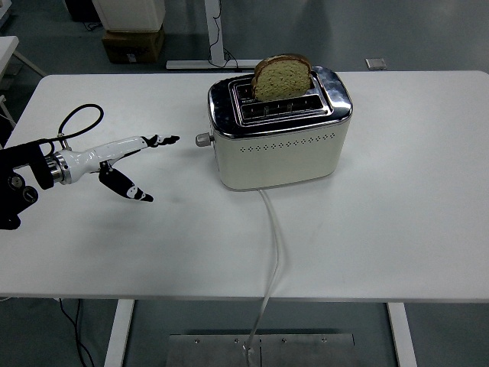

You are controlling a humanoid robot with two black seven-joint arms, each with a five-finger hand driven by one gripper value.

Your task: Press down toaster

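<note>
White desk (397, 229), grey floor behind | head view: I see toaster (279, 141) mid-desk, bread (283, 75) raised in its slot | lever knob (202, 140) on toaster's left end, just right of my left hand (126, 164) | fingers extended, holding nothing | right arm unseen.
</note>
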